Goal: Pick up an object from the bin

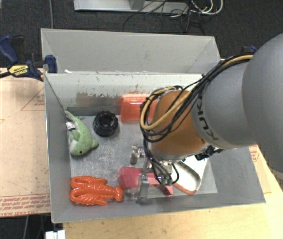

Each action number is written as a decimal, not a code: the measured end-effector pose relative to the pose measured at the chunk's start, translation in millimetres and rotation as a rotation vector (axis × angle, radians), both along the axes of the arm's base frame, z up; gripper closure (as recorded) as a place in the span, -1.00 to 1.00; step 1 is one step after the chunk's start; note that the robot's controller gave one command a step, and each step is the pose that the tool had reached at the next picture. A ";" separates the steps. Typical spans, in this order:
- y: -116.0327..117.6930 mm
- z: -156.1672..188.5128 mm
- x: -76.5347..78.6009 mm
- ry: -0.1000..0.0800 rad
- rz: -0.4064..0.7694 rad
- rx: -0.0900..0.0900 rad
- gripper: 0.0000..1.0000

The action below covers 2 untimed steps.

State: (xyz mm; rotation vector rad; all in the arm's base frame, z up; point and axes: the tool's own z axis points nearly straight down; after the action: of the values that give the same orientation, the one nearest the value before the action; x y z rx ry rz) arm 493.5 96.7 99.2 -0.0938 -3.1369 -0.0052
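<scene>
Green plush fish (pixel 81 139): lying against the bin's (pixel 57 153) left wall, well clear of my work.
Orange lobster (pixel 94 190): lying just beside the block, crowding that side.
Pink block (pixel 128 177): sitting by the front wall, probably my target.
Jaws: I'm seeing them down at the block; I cannot tell whether they are gripping it.

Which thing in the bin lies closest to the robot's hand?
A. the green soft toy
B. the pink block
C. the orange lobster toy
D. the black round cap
B: the pink block lies right beside the hand, while the other three lie farther off to the view's left.
</scene>
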 end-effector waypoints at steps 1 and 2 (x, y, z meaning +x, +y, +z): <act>-16.2 -28.8 -4.5 -0.014 -0.083 0.001 -1.00; -19.1 -29.1 1.6 -0.002 0.064 0.002 1.00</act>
State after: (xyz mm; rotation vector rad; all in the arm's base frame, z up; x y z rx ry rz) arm 495.1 77.6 70.0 0.0065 -3.1406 -0.0084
